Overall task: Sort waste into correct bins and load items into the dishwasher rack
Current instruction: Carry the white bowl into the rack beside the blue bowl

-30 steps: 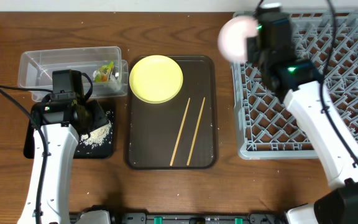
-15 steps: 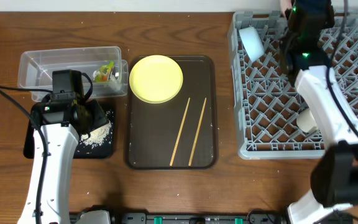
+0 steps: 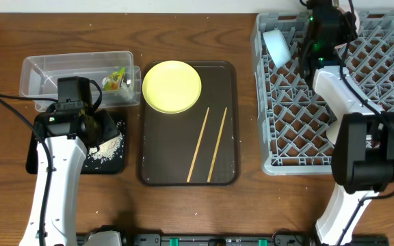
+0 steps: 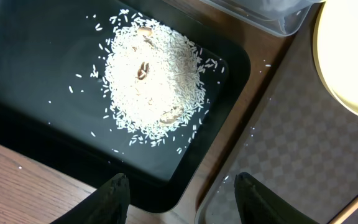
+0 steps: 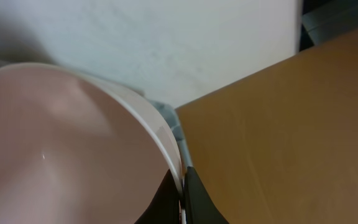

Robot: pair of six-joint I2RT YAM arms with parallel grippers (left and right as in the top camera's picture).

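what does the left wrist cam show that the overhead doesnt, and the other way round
Only the left wrist: the left gripper, fingers apart and holding nothing, plus single grains and brownish bits in the rice heap. Only the overhead: the dishwasher rack, a light blue bowl in it, the chopsticks, the wrapper and the right arm. Both: the rice heap on the black tray, part of the yellow plate, the clear tub and the brown serving tray.

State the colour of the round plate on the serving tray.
The plate is plain yellow, clearest in the overhead view.
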